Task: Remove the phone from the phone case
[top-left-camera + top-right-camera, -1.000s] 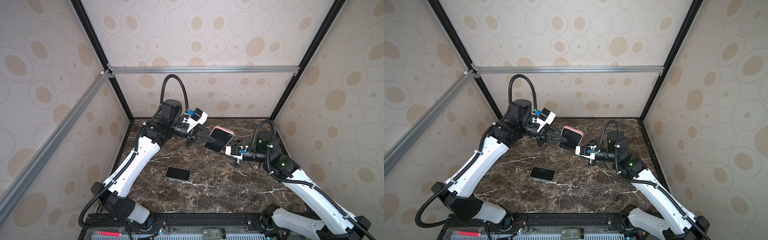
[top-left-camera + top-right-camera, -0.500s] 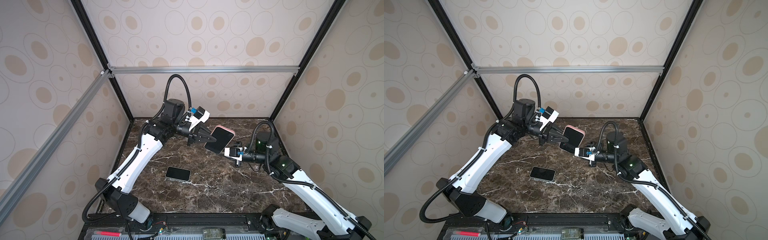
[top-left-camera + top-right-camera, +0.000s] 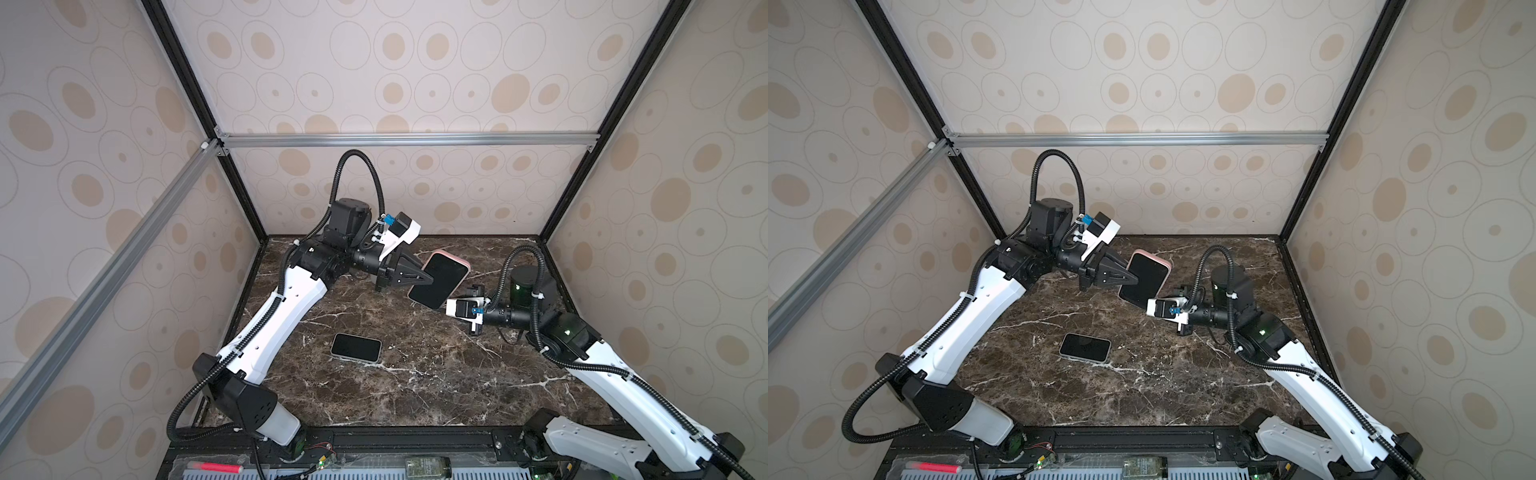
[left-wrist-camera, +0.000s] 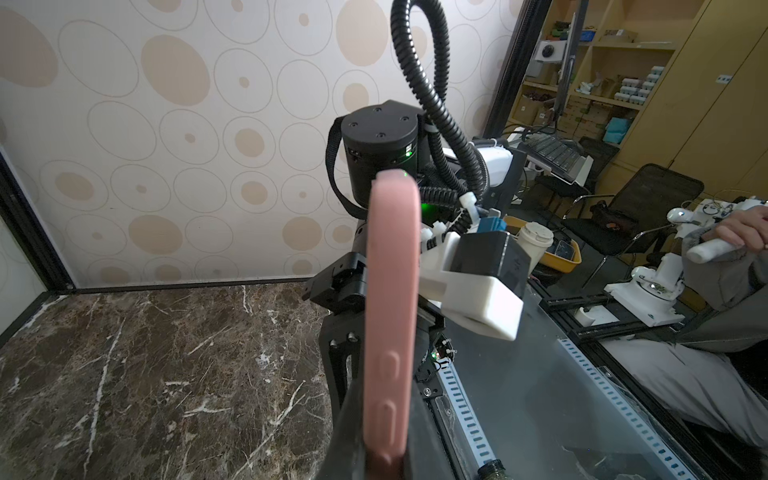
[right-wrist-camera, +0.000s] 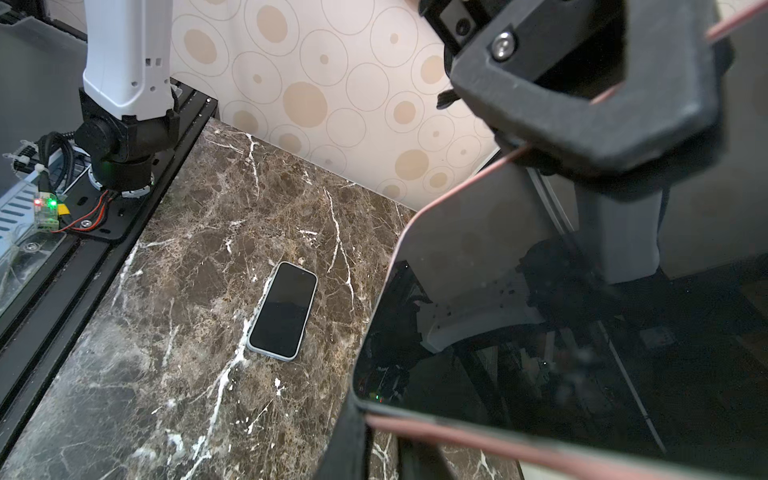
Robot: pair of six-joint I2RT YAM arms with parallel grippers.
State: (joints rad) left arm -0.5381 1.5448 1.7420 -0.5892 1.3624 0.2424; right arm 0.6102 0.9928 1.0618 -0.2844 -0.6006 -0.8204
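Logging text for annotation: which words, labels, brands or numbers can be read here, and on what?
No text is legible.
Screens of the pink-cased phone and the phone on the table: dark, blank.
The bottle label: too blurred.
The shelf boxes: too small.

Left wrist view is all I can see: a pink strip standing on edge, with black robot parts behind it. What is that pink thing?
Observer: It's the side of a pink-cased phone. Both top views show its dark screen facing up.
Operator: What's holding it?
Observer: The left gripper pinches one long side, and the right gripper pinches a corner at its near end.
Operator: Anything else around?
Observer: A second phone in a pale case lies flat, screen up, on the marble table.
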